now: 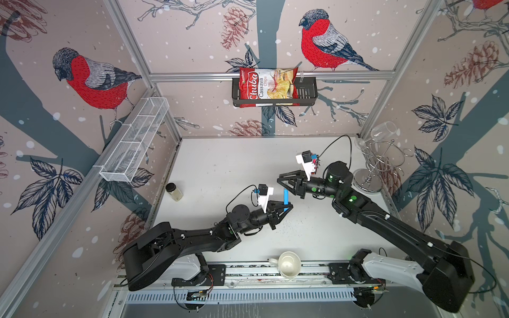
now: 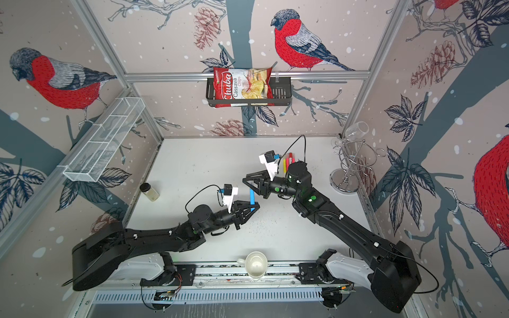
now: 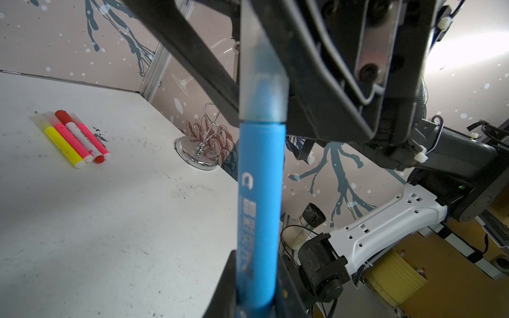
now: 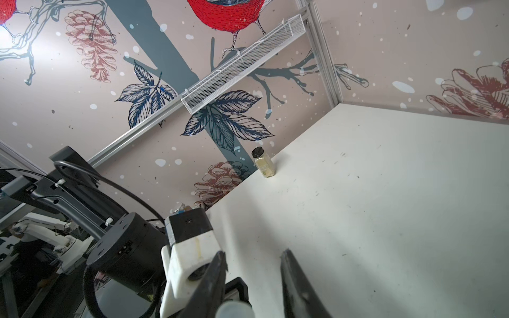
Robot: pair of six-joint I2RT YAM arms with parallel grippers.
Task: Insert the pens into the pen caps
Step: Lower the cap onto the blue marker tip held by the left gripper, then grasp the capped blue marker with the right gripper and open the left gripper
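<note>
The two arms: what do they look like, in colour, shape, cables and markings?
The left arm and right arm are black and jointed, with a white link near the base. The left tool and right tool have black triangular frame fingers. Each wrist carries a white camera mount and a looping black cable. Round green dots mark the right arm.

Robot lab cell, alu-frame enclosure (image 1: 192, 76), bird-print walls (image 1: 192, 41), arms (image 1: 192, 236) on rail (image 1: 248, 275)
</note>
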